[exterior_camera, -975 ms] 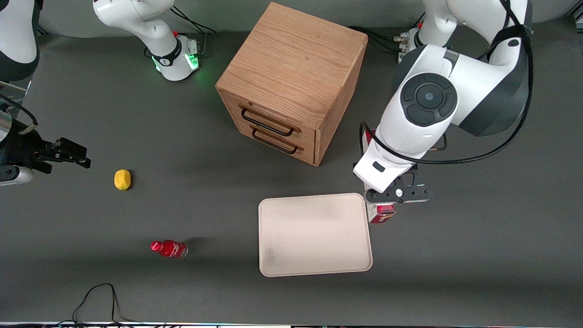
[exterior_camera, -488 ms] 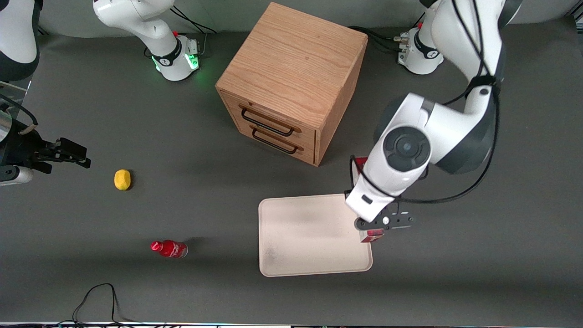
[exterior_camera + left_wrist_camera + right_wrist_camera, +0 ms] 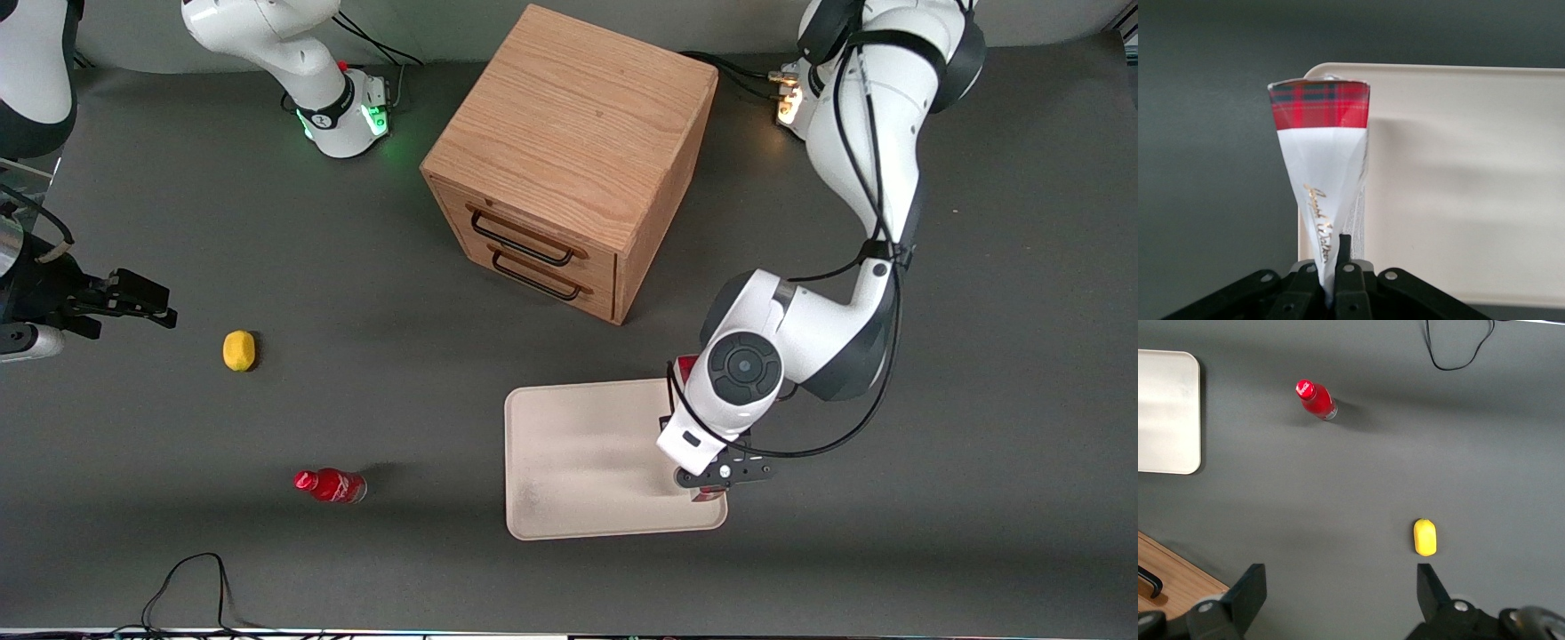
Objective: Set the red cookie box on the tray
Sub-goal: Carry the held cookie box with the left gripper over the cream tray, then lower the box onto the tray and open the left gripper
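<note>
Red cookie box (image 3: pixel 1319 167) clamped in claw (image 3: pixel 711 484), now carried from beside tray (image 3: pixel 578 462) to above its edge; lowering remains

A robot lab: Franka arms (image 3: pixel 853 133) bolted to a grey table (image 3: pixel 267 551).

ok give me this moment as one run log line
phase: carry to place | gripper: shut on red cookie box, above tray corner toward working arm's end | box: held, not yet set down
</note>
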